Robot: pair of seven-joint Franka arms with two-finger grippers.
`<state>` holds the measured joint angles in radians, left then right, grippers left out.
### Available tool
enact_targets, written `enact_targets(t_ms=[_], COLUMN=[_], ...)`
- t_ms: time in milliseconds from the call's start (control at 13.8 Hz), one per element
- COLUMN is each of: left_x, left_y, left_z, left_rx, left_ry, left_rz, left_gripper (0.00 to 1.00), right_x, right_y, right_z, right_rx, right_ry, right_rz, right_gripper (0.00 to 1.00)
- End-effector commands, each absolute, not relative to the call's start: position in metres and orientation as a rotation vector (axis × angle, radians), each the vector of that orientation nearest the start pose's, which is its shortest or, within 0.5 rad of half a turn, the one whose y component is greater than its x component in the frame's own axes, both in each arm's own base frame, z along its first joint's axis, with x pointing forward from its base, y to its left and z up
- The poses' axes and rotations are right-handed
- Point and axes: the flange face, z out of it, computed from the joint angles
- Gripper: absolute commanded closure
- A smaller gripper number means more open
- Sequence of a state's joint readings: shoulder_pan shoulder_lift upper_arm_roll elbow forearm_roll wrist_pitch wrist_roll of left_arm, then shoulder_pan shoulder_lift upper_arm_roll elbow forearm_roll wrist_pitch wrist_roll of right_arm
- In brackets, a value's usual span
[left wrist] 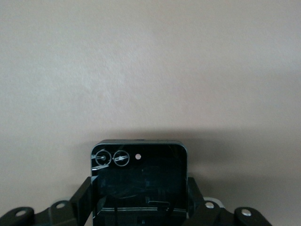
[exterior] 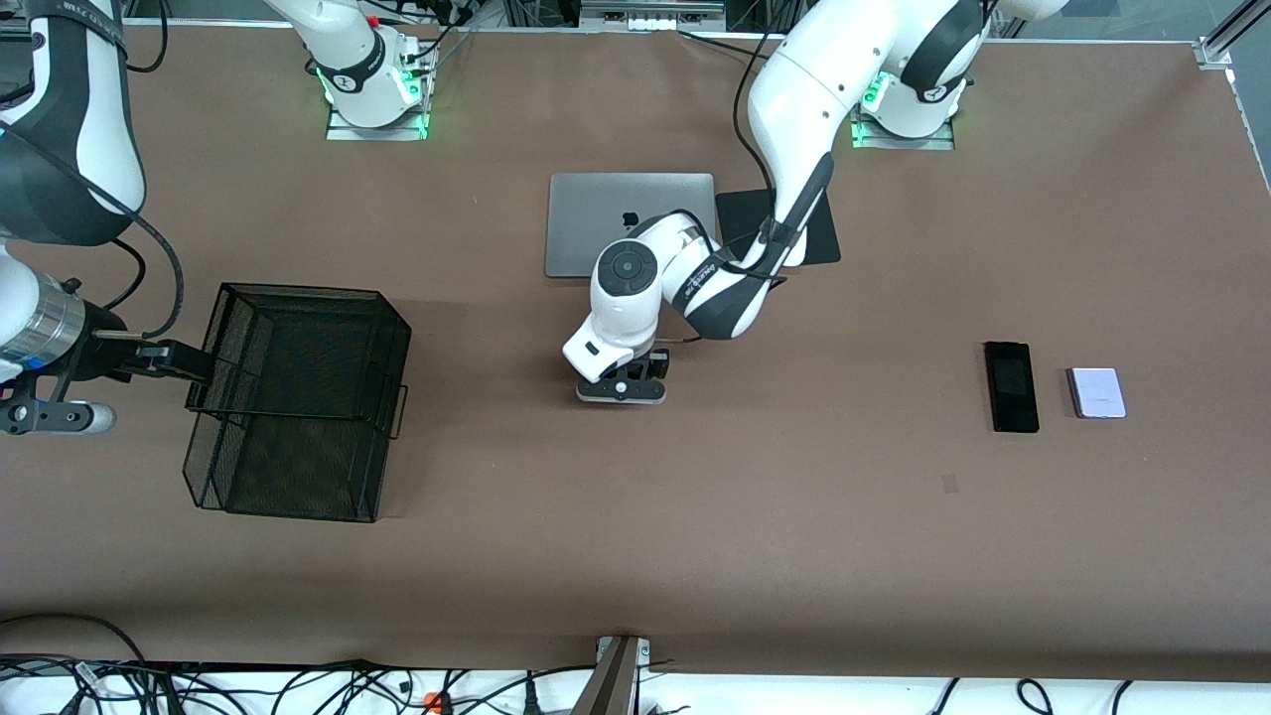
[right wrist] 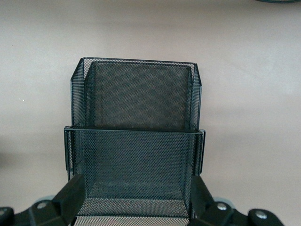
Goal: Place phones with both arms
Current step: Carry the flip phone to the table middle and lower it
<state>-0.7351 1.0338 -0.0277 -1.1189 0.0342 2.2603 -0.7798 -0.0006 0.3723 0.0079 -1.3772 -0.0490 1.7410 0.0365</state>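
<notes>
Mid-worktop, the left gripper (exterior: 624, 389) clamps the folded black phone (left wrist: 139, 181) in its jaws. The right gripper (exterior: 164, 357) hangs high above the table by the mesh basket (exterior: 298, 397) near the right arm's end, jaws wide.

Front view: high camera across the table (exterior: 695, 556), facing both arm bases, looking steeply down over the whole surface. Left wrist view: close, looking past its own gripper (left wrist: 141, 207) at the folded black phone (left wrist: 139, 181), hidden under the arm in the front view. Right wrist view: close on the mesh basket (right wrist: 134, 141), which the front view shares (exterior: 298, 397).
</notes>
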Motion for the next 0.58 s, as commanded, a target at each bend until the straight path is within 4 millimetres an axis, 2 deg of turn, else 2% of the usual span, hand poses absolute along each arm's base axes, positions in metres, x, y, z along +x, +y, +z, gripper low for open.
enact_targets(t_ms=[0,72,145,217,435,507], left_x=[0.579,0.579,0.579,0.580,0.585,0.589], left_y=[-0.540,-0.541,-0.541,-0.539,-0.538,-0.535], left_z=[0.183,0.179,0.179,0.178,0.191,0.208], left_rx=[-3.232,-3.238,-3.239,-3.237,-3.246,-3.248], left_ry=[-0.069,-0.118,-0.153,-0.160,-0.231,-0.239], left_rz=[-0.216,-0.223,-0.223,-0.226,-0.235,-0.242], left_gripper=[1.00,0.98,0.53,0.01,0.00,0.00], right_x=[0.671,0.671,0.671,0.671,0.671,0.671], right_y=[-0.001,0.000,0.000,0.001,0.002,0.002], right_z=[0.507,0.507,0.507,0.507,0.507,0.507], right_rx=[-3.175,-3.175,-3.175,-3.175,-3.175,-3.175], right_ry=[0.055,0.052,0.052,0.050,0.050,0.048], right_rz=[0.020,0.020,0.020,0.020,0.020,0.020], right_gripper=[0.00,0.00,0.00,0.00,0.00,0.00])
